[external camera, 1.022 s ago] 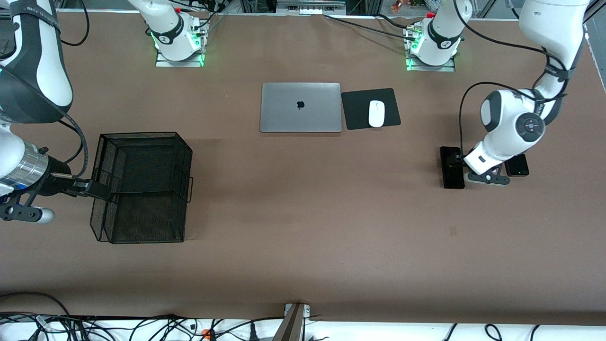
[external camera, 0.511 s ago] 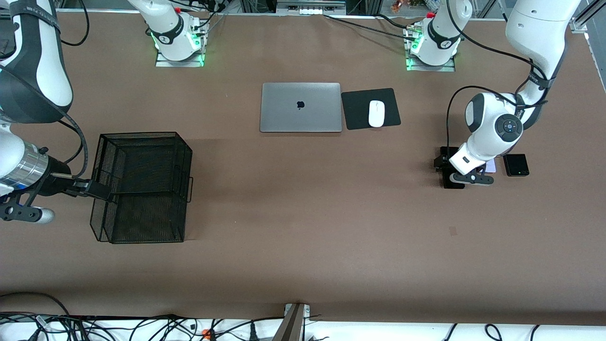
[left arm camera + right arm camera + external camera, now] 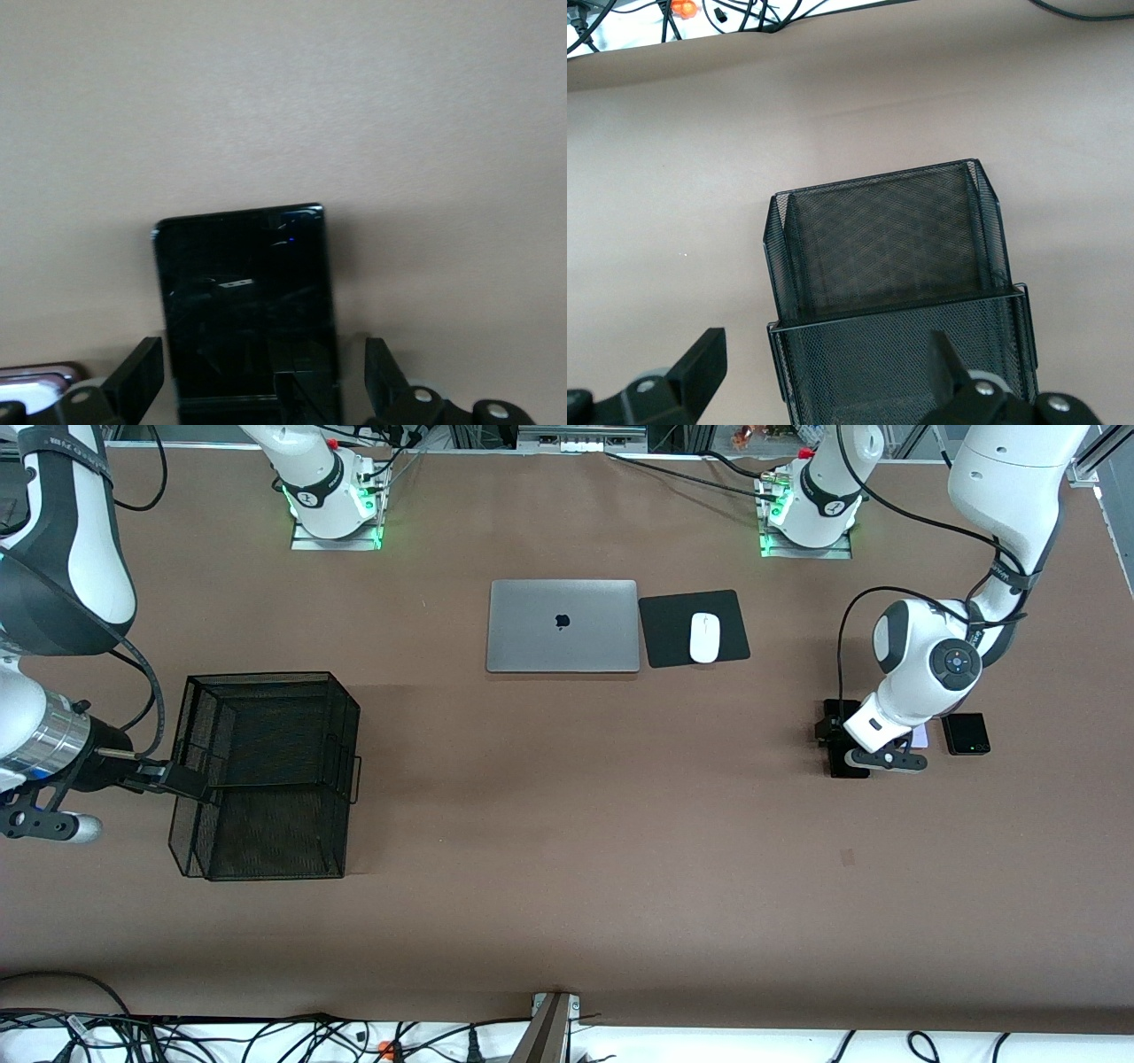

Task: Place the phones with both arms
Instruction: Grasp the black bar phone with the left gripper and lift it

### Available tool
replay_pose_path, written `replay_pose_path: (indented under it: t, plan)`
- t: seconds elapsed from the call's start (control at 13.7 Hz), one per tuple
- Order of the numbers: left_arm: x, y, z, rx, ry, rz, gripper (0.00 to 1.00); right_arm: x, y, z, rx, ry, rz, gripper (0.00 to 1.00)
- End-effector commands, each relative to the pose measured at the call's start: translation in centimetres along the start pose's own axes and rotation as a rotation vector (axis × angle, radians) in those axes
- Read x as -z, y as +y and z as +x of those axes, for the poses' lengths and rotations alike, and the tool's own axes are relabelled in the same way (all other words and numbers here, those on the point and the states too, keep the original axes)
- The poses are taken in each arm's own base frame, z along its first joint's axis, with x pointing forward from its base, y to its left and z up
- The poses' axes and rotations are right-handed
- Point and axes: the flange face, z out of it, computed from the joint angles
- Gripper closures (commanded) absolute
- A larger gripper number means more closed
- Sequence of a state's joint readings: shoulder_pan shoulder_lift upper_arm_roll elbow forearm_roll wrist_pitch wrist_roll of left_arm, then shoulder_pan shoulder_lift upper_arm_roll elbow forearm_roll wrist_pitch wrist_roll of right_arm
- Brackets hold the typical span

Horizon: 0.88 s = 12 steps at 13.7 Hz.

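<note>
Toward the left arm's end of the table lies the long black phone (image 3: 848,766), flat on the brown surface. My left gripper (image 3: 838,737) hangs low over it, open. In the left wrist view this phone (image 3: 244,292) lies between the two fingers (image 3: 137,379), with a gap on each side. The pale lavender phone (image 3: 921,735) peeks out beside the wrist, and its edge shows again (image 3: 31,382). The squarish black phone (image 3: 966,733) with a green dot lies beside it. My right gripper (image 3: 173,779) is open high above the mesh basket and holds nothing.
The black wire mesh basket (image 3: 266,677) stands toward the right arm's end; the right gripper (image 3: 828,372) hovers well above the basket. A shut silver laptop (image 3: 563,626) and a white mouse (image 3: 704,638) on a black pad (image 3: 664,646) lie near the bases.
The left arm has swung from over the lavender phone to over the long black phone; since half a second ago it has barely moved. The right arm has stayed still.
</note>
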<state>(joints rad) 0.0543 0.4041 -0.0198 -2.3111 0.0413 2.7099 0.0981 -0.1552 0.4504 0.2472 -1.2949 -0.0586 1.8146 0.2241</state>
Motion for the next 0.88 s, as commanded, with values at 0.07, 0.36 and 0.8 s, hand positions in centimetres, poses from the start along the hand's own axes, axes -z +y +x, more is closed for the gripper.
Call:
replay_pose_path:
  t: [0.07,0.36,0.8]
  plan:
    - [-0.2,-1.6,-0.5,-0.031,0.004,0.008,0.0,0.5,0.3,-0.3,0.008,0.0,0.0,0.0]
    - [-0.5,-1.2,-0.6,0.018,0.0,0.005,0.0,0.5,0.2,-0.3,0.008,-0.001,0.002,0.0]
    - [-1.7,-0.8,-0.6,0.038,0.002,0.003,0.0,0.5,0.4,-0.2,0.007,0.0,0.0,0.0]
